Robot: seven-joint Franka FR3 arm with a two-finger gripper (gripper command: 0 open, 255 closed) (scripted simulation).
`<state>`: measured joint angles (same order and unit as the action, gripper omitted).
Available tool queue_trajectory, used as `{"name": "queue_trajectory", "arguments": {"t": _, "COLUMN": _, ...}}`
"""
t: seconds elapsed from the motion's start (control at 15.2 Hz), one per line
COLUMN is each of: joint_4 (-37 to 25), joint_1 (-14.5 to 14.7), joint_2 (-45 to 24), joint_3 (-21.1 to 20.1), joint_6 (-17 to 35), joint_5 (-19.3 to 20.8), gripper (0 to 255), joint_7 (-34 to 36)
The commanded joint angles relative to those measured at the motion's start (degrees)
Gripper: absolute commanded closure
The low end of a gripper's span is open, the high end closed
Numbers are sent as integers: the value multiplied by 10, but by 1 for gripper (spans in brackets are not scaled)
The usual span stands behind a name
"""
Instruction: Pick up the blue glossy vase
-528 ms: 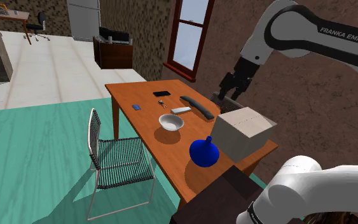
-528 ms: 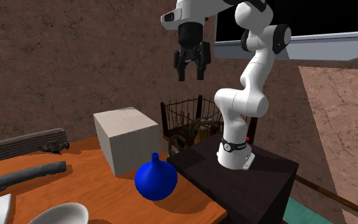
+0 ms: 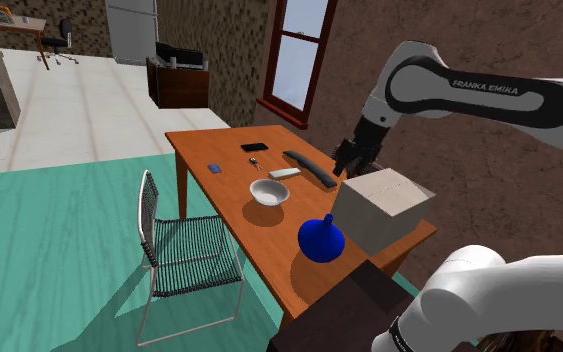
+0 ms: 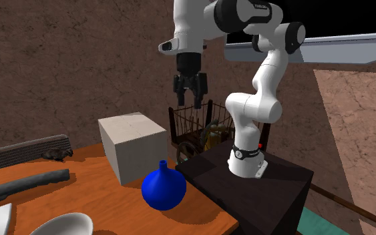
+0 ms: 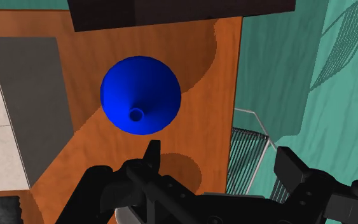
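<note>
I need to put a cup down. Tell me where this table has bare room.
Bare: the table's strip between chair and bowl, and the wood between blue vase and stand. Also bare: between bowl, box and dark bar.

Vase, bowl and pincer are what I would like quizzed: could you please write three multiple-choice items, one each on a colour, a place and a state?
1. What colour is the bowl?
A red
B white
C green

2. Where does the vase stand?
A on the table, beside the box
B on the box
C in the bowl

3. How is the pincer?
A shut on the vase
B shut on the box
C open, holding nothing

Answers:
1 B, as the shoulder view shows it plain white.
2 A, as its base rests on the orange tabletop next to the box.
3 C, as in the wrist view the fingers stand apart with nothing between them.
</note>
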<state>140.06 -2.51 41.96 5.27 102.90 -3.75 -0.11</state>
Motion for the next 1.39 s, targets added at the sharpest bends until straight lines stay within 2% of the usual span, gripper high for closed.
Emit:
{"name": "queue_trajectory", "arguments": {"t": 0.0, "joint_4": 18, "joint_1": -5, "joint_2": -18, "joint_3": 3, "joint_6": 32, "joint_5": 8, "gripper": 0, "joint_7": -4}}
{"name": "queue_trajectory", "arguments": {"t": 0.53, "joint_4": 79, "joint_1": -26, "joint_2": -120, "joint_3": 22, "joint_6": 174, "joint_5": 42, "gripper": 0, "joint_7": -23}}
{"name": "queue_trajectory", "arguments": {"t": 0.99, "joint_4": 96, "joint_1": -46, "joint_2": -246, "joint_3": 42, "joint_6": 301, "joint_5": 69, "gripper": 0, "joint_7": -35}}
{"name": "queue_trajectory", "arguments": {"t": 1.32, "joint_4": 107, "joint_1": -47, "joint_2": -289, "joint_3": 47, "joint_6": 354, "joint_5": 70, "gripper": 0, "joint_7": -39}}
